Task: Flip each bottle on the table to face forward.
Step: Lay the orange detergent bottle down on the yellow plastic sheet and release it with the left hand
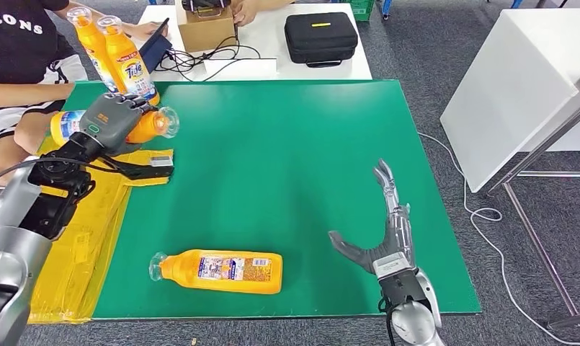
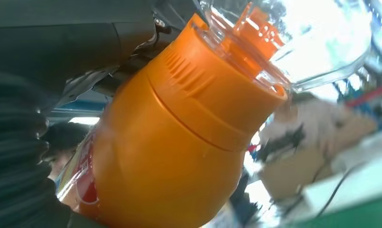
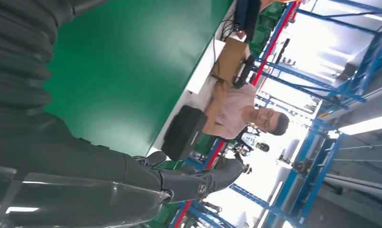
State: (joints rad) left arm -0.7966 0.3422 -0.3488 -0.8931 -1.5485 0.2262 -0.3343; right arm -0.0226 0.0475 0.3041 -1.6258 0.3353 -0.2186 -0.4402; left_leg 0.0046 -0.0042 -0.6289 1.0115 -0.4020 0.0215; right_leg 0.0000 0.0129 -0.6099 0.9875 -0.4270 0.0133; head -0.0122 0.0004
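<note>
The left hand (image 1: 114,122) grips an orange bottle (image 1: 146,126) lying sideways, lifted above the green table (image 1: 272,166), its clear cap (image 2: 293,42) pointing away from the palm toward the table's middle. Just beyond that hand, two more bottles (image 1: 117,54) stand upright at the far corner beside a seated person (image 1: 20,65). Near the front edge, between the two hands, another bottle (image 1: 218,270) lies on its side. The right hand (image 1: 384,231) hovers open, fingers spread and holding nothing.
</note>
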